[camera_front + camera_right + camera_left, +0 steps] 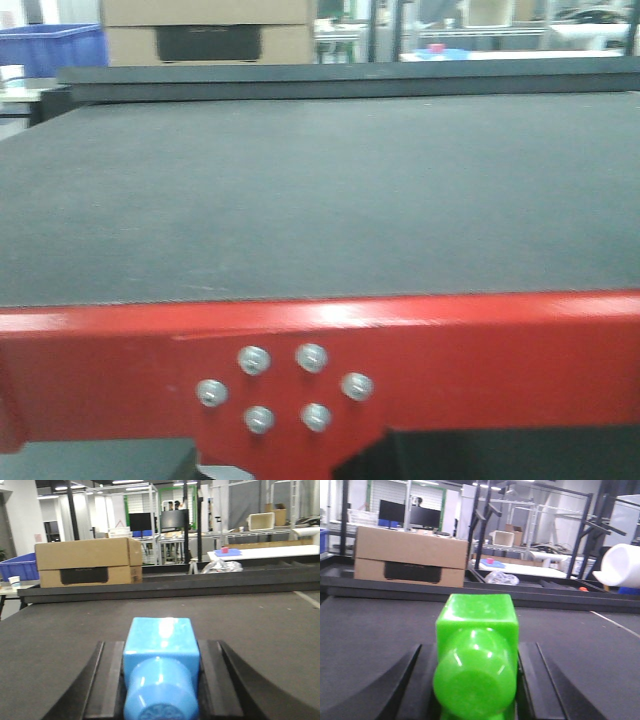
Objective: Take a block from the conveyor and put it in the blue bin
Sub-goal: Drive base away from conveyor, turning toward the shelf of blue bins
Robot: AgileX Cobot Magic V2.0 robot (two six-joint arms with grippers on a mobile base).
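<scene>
Front view, belt: the conveyor fills pretty much the whole shot, a flat dark grey woven surface.
Front view, frame: a glossy red frame runs along the near edge, with six silver bolts in a little ring on it.
Front view, background: the blue bin sits top left, beyond the belt's far edge. A cardboard box with a dark cut-out is just right of it.
Left wrist, block: the green block is right between the two dark fingers, square end facing away and round knob toward the camera.
Left wrist, jaws: the left gripper is closed in on the green block, one pad against each side, so it's holding it.
Left wrist, height: honestly can't tell if the block is touching the belt or is up off it.
Left wrist, surroundings: the belt stretches ahead, with the cardboard box at its far edge on the left. A white rounded object pokes in from the right.
Right wrist, jaws: the right gripper is clamped the same way on a blue block, with the sides snug against both pads.
Right wrist, surroundings: there's belt ahead and the cardboard box far left. The blue bin peeks out behind it, with a paper cup beside it.
</scene>
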